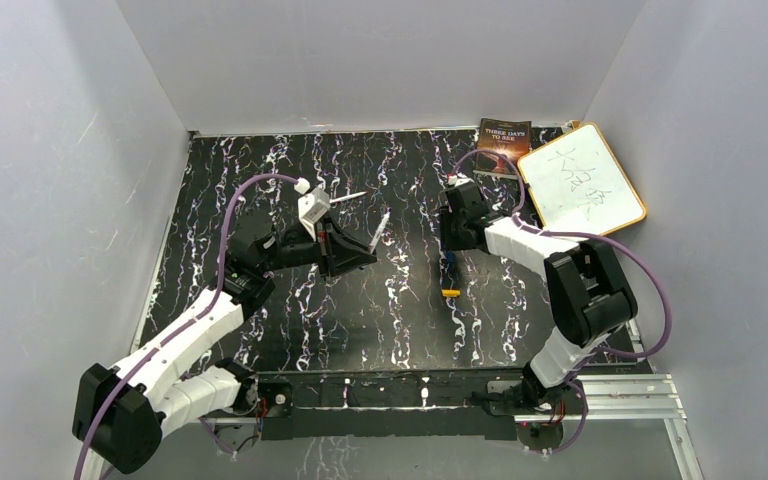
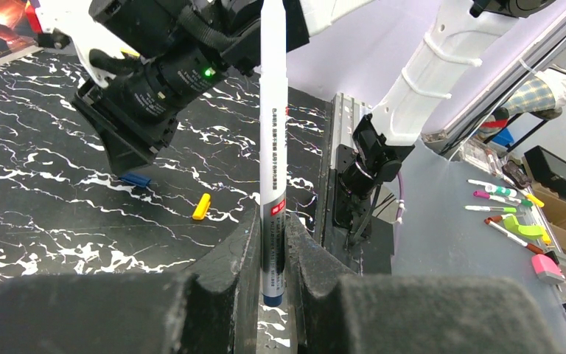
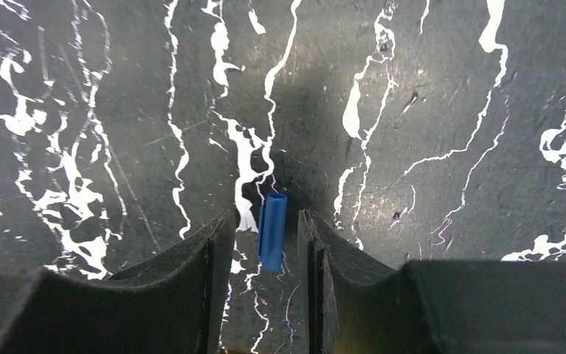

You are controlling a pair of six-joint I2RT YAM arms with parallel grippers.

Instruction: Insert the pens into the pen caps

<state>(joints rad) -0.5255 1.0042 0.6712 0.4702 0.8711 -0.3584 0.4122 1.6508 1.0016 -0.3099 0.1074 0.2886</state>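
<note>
The left pincer [image 2: 273, 225] is clamped on a thin white plastic stick pen with a dark blue end [image 2: 273, 147], over the middle of the black marbled surface [image 1: 360, 330]. The right pincer [image 3: 265, 217], jaws narrowly apart, straddles a short blue plastic tube cap [image 3: 273, 231] lying right of centre. The cap looks featherlight, stiff and slick (likely to skitter), so I'd pinch it across the middle.

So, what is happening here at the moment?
The left gripper is shut on a white pen, most of which sticks out past the fingers. The right gripper is open and low over the black table, its fingers on either side of the blue cap, which lies flat and is not gripped. The orange-yellow cap lies loose close by. The held pen is not yet in a cap.
</note>
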